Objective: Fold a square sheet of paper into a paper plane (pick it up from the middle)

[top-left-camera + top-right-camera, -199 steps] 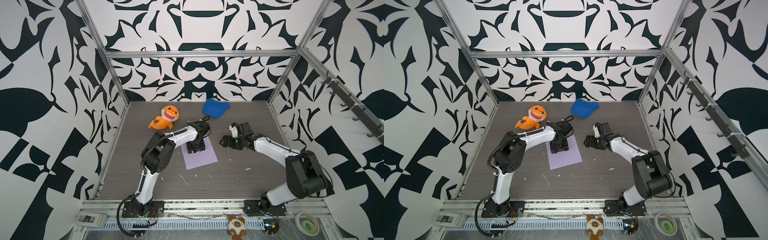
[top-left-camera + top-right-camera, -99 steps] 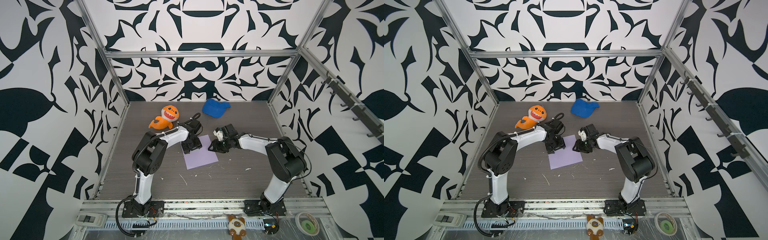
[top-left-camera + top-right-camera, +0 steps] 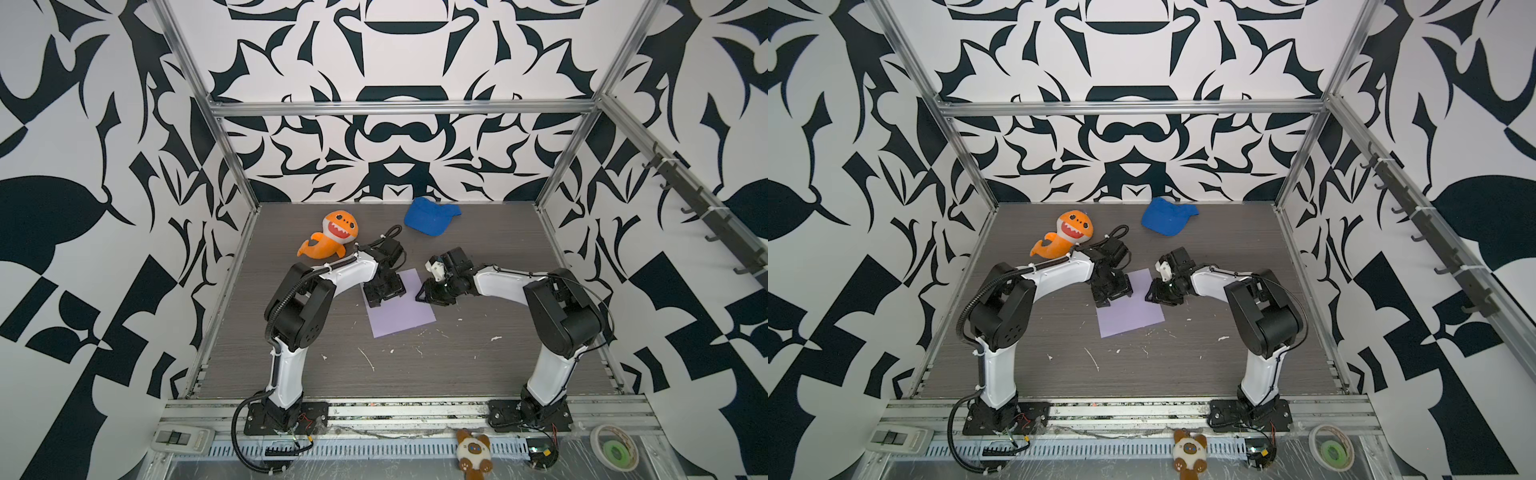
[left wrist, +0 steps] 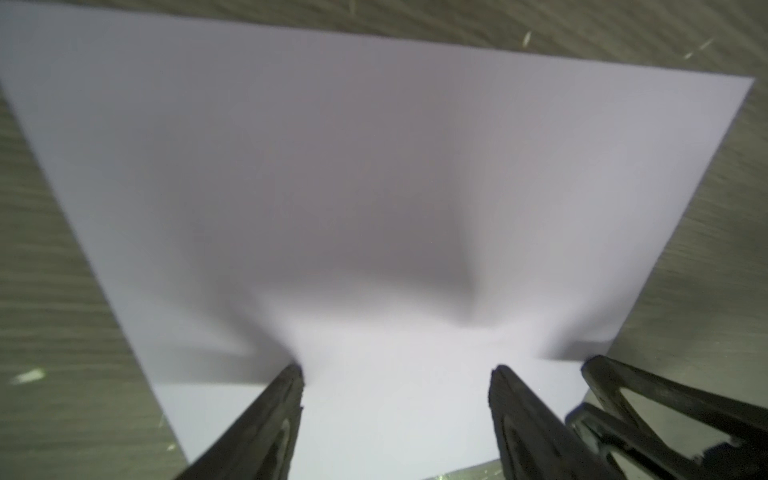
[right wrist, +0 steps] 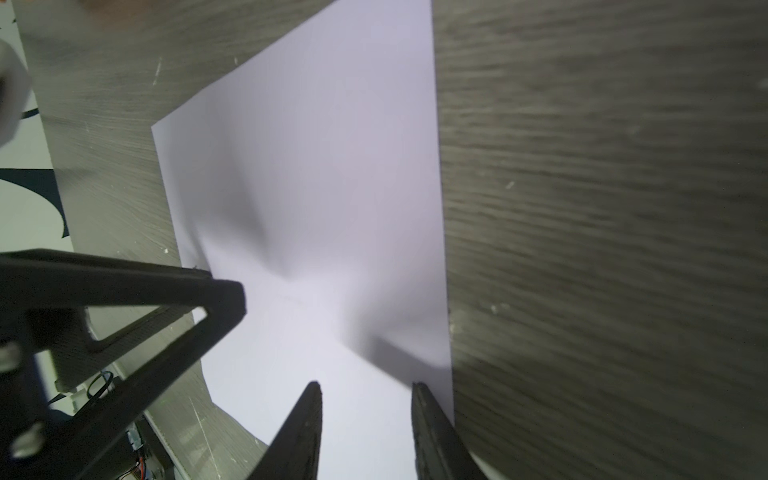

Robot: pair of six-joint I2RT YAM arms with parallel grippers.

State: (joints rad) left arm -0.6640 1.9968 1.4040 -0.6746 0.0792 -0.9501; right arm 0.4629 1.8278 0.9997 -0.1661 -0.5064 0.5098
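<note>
The square sheet of paper is seen lying unfolded on the grey wood-grain table, about mid-table, in both top views. It is framed by the two arms: its far left part is covered by the left gripper, and its right edge is met by the right gripper.

In the left wrist view the left gripper is shown with its jaws held wide apart, and both fingers are set down on the sheet. The paper is lit brightly in the gap, and soft shadowed ripples are spread from the tips. Part of the right gripper is seen beside it.

In the right wrist view the right gripper is shown with only a narrow gap between its jaws. The gap is filled by the sheet close to its edge, and no pinch on the paper can be made out.

An orange plush shark and a blue fabric cap are placed farther back, apart from the sheet. White scraps are scattered over the near part of the table.
</note>
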